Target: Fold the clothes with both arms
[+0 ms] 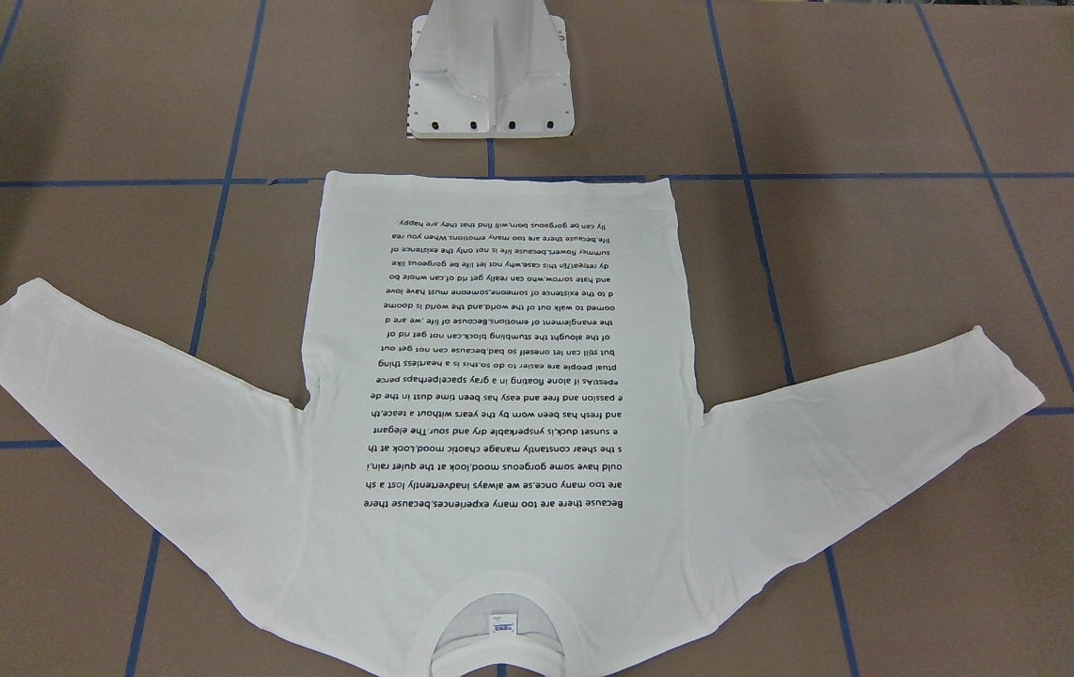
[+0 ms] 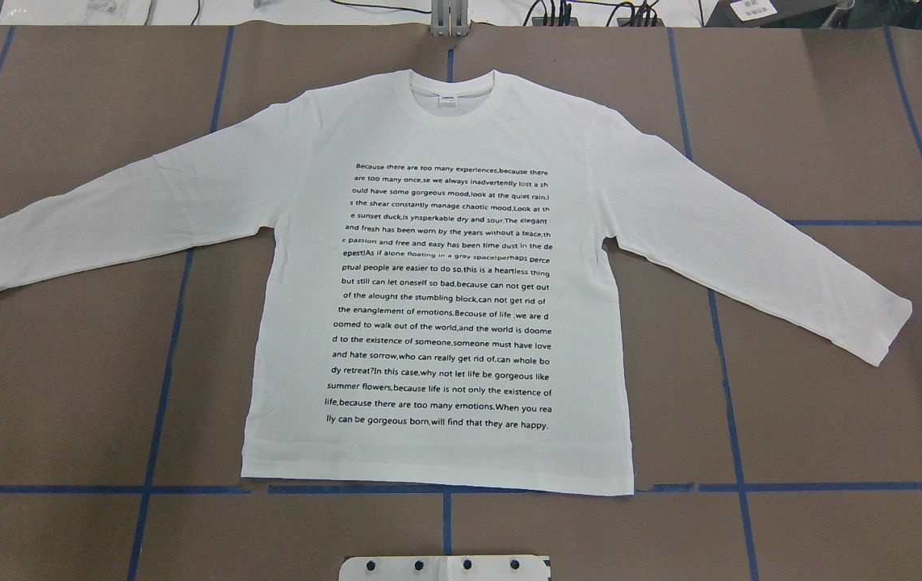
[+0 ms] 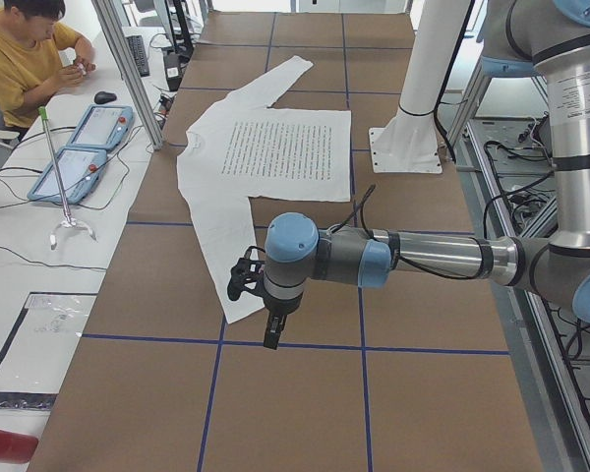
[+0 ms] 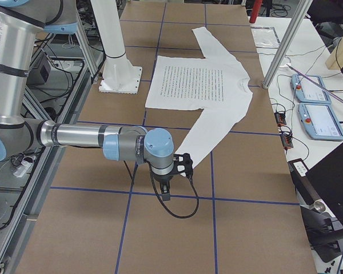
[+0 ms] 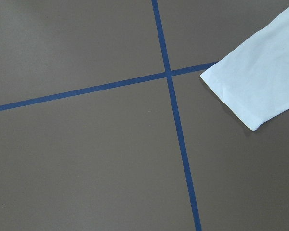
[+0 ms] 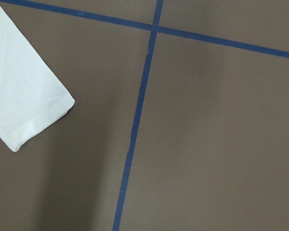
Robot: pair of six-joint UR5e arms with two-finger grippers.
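The clothes are one white long-sleeved T-shirt (image 2: 437, 282) lying flat on the brown table, black printed text up and both sleeves spread wide. Its collar (image 1: 497, 611) points away from the robot's base. My left gripper (image 3: 239, 285) hangs high beside the near sleeve's cuff (image 3: 238, 310) in the exterior left view. My right gripper (image 4: 186, 164) hangs beside the other sleeve's cuff (image 4: 188, 157) in the exterior right view. I cannot tell whether either is open or shut. Each wrist view shows only a cuff (image 5: 253, 91) (image 6: 24, 106) on the table, with no fingers.
The white pedestal base (image 1: 490, 85) stands just behind the shirt's hem. Blue tape lines (image 2: 170, 323) grid the table. A person (image 3: 20, 59) sits at a side bench with two teach pendants (image 3: 84, 147). Metal frame posts (image 4: 286, 45) stand along that edge.
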